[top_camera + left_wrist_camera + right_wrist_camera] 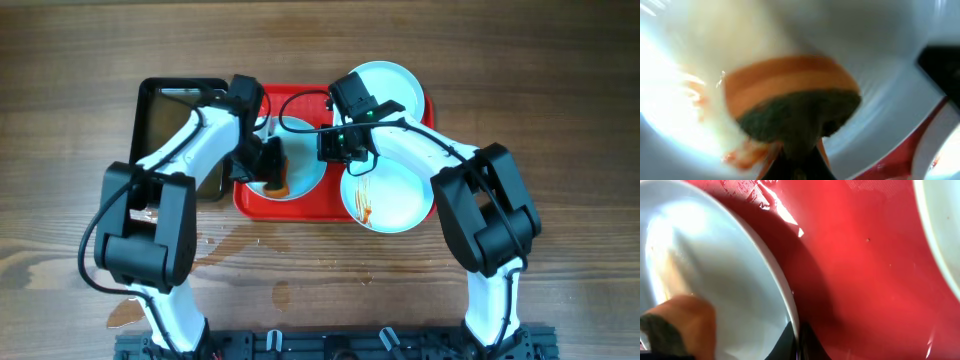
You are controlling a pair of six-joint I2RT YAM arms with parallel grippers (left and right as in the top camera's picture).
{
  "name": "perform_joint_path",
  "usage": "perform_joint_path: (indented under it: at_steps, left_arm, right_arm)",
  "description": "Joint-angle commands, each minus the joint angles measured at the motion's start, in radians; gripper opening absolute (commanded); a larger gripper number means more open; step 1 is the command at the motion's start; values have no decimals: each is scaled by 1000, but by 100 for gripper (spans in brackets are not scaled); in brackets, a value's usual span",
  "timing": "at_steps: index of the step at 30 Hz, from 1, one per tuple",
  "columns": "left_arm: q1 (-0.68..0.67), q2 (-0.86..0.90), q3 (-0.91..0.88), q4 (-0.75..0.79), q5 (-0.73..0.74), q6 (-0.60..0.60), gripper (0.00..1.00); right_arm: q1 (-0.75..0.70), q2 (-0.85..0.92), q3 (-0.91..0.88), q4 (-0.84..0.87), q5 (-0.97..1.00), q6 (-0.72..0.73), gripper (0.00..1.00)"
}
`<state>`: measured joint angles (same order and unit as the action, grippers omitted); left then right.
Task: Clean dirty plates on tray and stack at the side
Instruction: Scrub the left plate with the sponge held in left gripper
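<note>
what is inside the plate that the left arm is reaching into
An orange and dark-green sponge, held by the left gripper, sits on the plate, with reddish sauce smears beside it. The plate surface under the sponge is covered.

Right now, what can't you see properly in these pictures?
Overhead: left plate partly under left arm and right arm.
Left wrist: blurry; sponge covers much of that plate.
Right wrist: right pincer cut off by bottom edge.
Overhead: black pan partly behind left arm.
</note>
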<state>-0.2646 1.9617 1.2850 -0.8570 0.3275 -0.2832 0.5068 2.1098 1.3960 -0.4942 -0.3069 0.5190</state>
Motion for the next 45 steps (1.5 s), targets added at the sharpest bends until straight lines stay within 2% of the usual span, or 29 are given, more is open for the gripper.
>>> perform_joint_path:
  at_steps: [1, 3, 5, 8, 10, 13, 14, 16, 18, 20, 23, 26, 28, 30, 32, 34, 36, 39, 40, 42, 45]
  left_arm:
    - [-25, 15, -43, 140, -139, -148, 4]
    - [-24, 15, -95, 263, -339, -280, 4]
    - [-25, 15, -113, 303, -491, -356, 4]
    - [-26, 14, -108, 311, -615, -358, 4]
    - [-30, 13, -108, 296, -616, -358, 4]
    - [-50, 13, -94, 216, -550, -330, 4]
    - [-58, 13, -76, 167, -425, -257, 4]
    - [-60, 13, -55, 114, -280, -204, 4]
    - [-58, 13, -54, 108, -79, -130, 4]
    - [-54, 13, -54, 109, 46, -80, 4]
    - [-39, 13, -54, 149, 15, -87, 4]
    - [-23, 13, -54, 235, -182, -192, 4]
    - [-20, 13, -54, 296, -409, -306, 4]
    - [-21, 13, -54, 307, -503, -343, 4]
    - [-21, 13, -54, 283, -504, -343, 4]
    - [-26, 13, -54, 183, -459, -341, 4]
    - [-26, 13, -54, 119, -305, -265, 4]
    - [-26, 13, -54, 69, 54, -32, 4]
    - [-26, 13, -54, 76, 121, 28, 4]
    - [-26, 13, -54, 127, 113, 48, 4]
    - [-25, 13, -54, 272, -57, -43, 4]
  right_arm:
    - [4, 33, 5, 11, -29, 0, 4]
    - [4, 33, 5, 11, -28, 0, 4]
    - [4, 34, 5, 11, -28, 0, 4]
    - [4, 34, 5, 14, -28, 1, 4]
    - [4, 34, 5, 13, -28, 1, 4]
    - [4, 34, 5, 13, -28, 1, 4]
    - [4, 34, 5, 13, -28, 0, 4]
    - [4, 34, 5, 12, -28, 1, 5]
    - [4, 34, 5, 11, -28, 0, 4]
    - [4, 34, 5, 11, -28, 0, 4]
    - [4, 34, 5, 11, -28, 1, 6]
    - [4, 34, 5, 11, -27, 4, 4]
    - [4, 34, 5, 11, -23, 5, 4]
    - [4, 37, 5, 12, -23, 7, 5]
    - [4, 43, 5, 12, -22, 8, 4]
    - [4, 43, 5, 12, -24, 8, 4]
    - [4, 43, 5, 12, -24, 8, 4]
    - [4, 43, 5, 12, -24, 8, 4]
    - [4, 43, 5, 12, -24, 8, 4]
    - [4, 43, 5, 11, -24, 8, 4]
    - [4, 43, 5, 7, -24, 8, 4]
